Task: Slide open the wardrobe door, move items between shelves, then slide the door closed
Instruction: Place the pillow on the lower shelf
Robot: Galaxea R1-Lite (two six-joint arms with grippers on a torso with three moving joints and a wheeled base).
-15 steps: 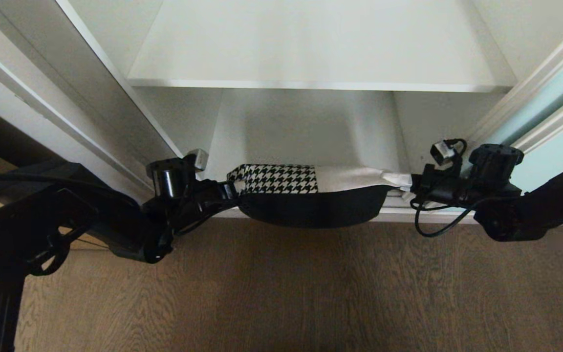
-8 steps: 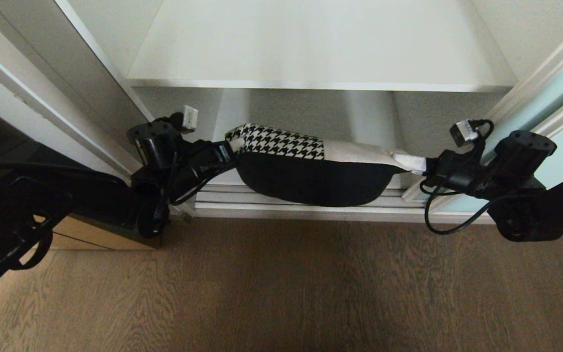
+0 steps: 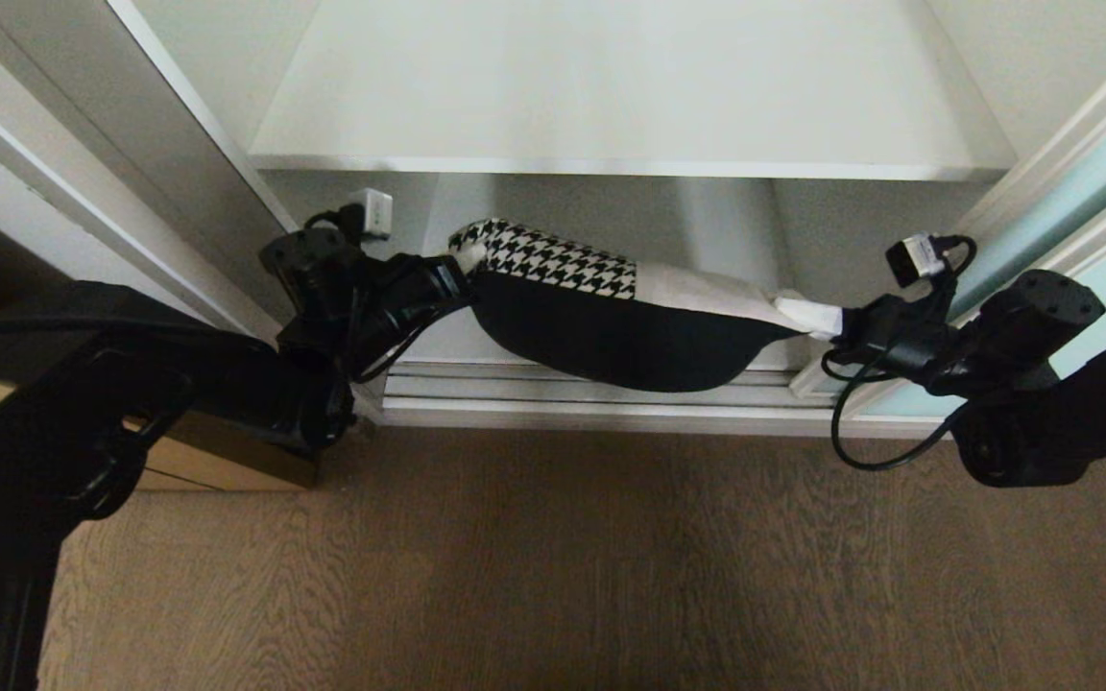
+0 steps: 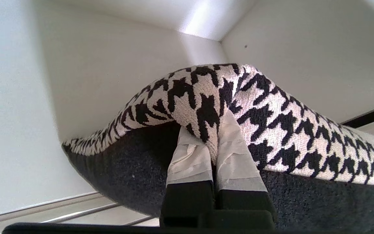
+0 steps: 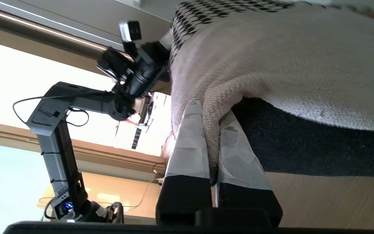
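Observation:
The cushion (image 3: 611, 317) hangs between my two grippers in front of the open wardrobe, sagging in the middle with its black underside down. My left gripper (image 3: 462, 264) is shut on its houndstooth corner (image 4: 206, 110). My right gripper (image 3: 817, 317) is shut on the plain beige corner (image 5: 213, 107). A white shelf (image 3: 630, 96) spans the compartment above and behind the cushion. The pale aqua sliding wardrobe door (image 3: 1091, 240) stands pushed aside at the right.
The wardrobe's bottom track (image 3: 591, 393) runs just under the cushion, with brown wood floor (image 3: 553, 557) in front. A white frame post (image 3: 131, 173) rises at the left. In the right wrist view my left arm (image 5: 86, 100) shows beyond the cushion.
Both grippers have risen with the cushion, from the level of the bottom track to higher inside the lower compartment opening. The left end now sits higher than the right.

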